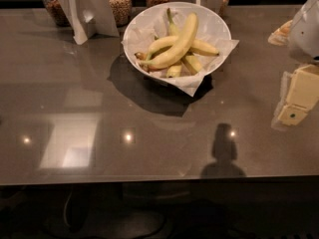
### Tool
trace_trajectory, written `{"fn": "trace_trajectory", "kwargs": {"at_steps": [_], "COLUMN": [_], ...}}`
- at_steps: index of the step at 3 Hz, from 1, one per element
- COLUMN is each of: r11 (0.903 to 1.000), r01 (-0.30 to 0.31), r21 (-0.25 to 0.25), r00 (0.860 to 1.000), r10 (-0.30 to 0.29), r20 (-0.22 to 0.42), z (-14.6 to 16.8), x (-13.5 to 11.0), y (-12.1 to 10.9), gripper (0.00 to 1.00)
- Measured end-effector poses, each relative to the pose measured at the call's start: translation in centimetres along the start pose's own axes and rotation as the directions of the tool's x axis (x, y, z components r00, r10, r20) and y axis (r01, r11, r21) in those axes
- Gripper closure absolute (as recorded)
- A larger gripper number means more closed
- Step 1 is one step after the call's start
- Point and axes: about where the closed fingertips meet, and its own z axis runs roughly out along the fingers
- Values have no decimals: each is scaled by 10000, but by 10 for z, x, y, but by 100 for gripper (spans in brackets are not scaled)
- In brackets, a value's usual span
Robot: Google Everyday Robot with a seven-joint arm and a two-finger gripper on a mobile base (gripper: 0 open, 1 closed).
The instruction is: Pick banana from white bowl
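The white bowl (135, 30) stands at the back middle of the grey table, lined with crumpled white paper whose corners hang over the rim. Several bananas lie in it. The banana (178, 45) is the longest one, pale yellow, lying on top diagonally from lower left to upper right. My gripper (295, 103) is at the right edge of the view, pale yellow with a green dot, well above the table and well to the right of the bowl, a little nearer the front. It holds nothing that I can see.
Glass jars of grain (119, 3) stand behind the bowl at the back edge. A white folded card stand (88, 11) is left of the bowl. The pale object (280, 34) at the far right is part of my own arm. The table's front edge (149, 178) runs across below.
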Motion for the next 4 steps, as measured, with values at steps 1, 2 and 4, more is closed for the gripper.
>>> {"fn": "trace_trajectory", "kwargs": {"at_steps": [1, 2, 4], "r11": [10000, 9998, 9662], "r01": [3, 151, 2530], "r21": [2, 113, 493], "r00": [10000, 9998, 9608], "r10": [-3, -152, -2569], "r20": [2, 110, 1046], "z": [0, 2, 5], "x": [0, -12, -74], "y": [0, -7, -43], "gripper": [0, 0, 0]}}
